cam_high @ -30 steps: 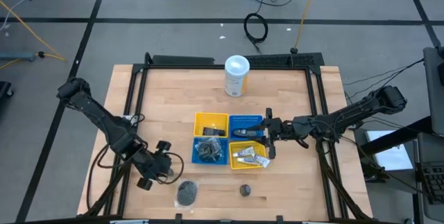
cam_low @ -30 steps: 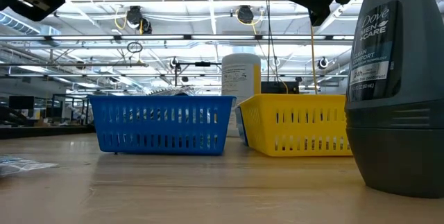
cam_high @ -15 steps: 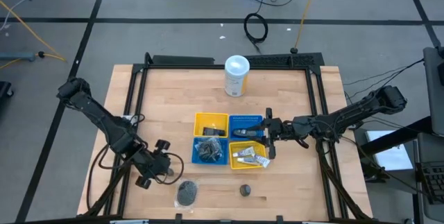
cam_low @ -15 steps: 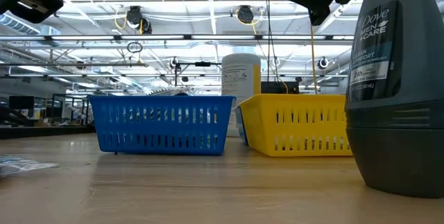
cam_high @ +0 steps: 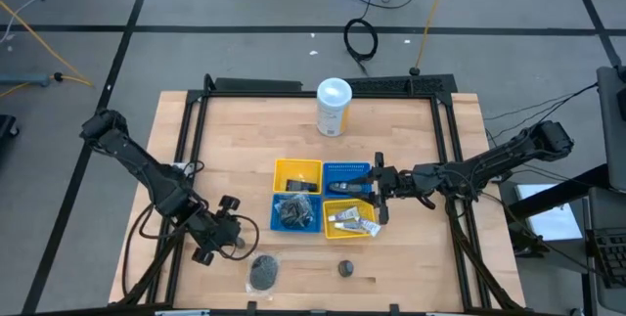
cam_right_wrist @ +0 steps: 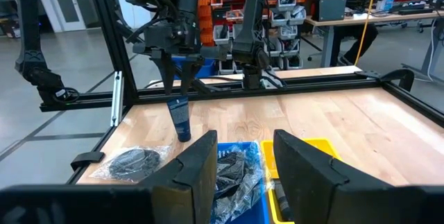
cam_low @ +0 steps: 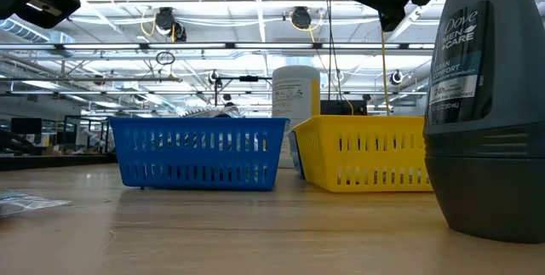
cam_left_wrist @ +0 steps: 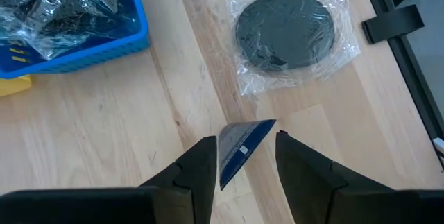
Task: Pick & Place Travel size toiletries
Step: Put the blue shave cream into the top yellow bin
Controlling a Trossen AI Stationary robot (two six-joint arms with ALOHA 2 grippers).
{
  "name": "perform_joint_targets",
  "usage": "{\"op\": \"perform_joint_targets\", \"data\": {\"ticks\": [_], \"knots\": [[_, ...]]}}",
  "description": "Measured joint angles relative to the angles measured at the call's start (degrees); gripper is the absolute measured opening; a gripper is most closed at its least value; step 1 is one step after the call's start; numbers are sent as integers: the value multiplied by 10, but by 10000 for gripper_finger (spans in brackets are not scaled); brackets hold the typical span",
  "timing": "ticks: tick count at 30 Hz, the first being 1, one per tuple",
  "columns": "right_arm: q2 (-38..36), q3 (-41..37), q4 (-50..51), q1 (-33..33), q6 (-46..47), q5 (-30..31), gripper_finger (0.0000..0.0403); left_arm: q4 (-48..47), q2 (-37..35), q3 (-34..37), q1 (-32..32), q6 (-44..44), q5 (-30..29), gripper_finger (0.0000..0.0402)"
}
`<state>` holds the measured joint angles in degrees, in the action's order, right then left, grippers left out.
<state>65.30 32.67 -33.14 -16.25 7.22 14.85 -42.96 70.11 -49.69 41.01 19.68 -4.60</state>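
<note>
Four small trays stand in a square at mid-table. The near blue tray holds wrapped dark mesh puffs, and the near yellow tray holds white tubes. One wrapped mesh puff lies flat on the table near the front edge. My left gripper hangs left of that puff, shut on a small blue tube. My right gripper stands level over the trays' right side, open, with nothing between its fingers. My left gripper pinches the blue tube's upper end between its two fingers, which slant steeply down from above. The tube hangs below the fingers, nearly upright. I cannot tell whether its lower end touches the table.
A dark grey deodorant stick stands near the front edge, right of the loose puff. A tall white canister stands at the far middle. A black frame runs along the table's edges. Bare wood lies left and right of the trays.
</note>
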Motion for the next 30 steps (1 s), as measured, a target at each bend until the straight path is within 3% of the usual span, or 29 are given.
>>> {"op": "perform_joint_targets", "data": {"ticks": [22,25,30], "knots": [[0,0,0,0,-4,-1,130,-1,76,0,0,-7,18,143],[0,0,0,0,-4,-1,130,-1,76,0,0,-11,18,114],[0,0,0,0,-4,0,130,0,76,0,-8,-16,56,17]]}}
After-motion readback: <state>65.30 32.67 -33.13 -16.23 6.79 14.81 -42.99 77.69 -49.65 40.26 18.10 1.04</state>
